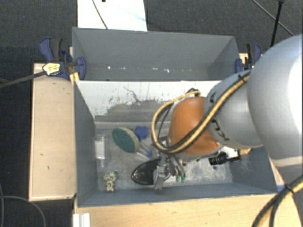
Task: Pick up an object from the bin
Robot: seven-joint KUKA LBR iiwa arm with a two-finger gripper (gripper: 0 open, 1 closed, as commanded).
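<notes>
Black and glossy, an oval object (143, 173) is found just beside the gripper (164, 176); jaw width cannot be told; centring should be checked before closing.

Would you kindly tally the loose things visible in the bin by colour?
Clear tube: 1
Teal disc: 1
Blue piece: 1
Black lump: 1
Beige figure: 1
Total: 5 in sight; the arm may hide more.
</notes>
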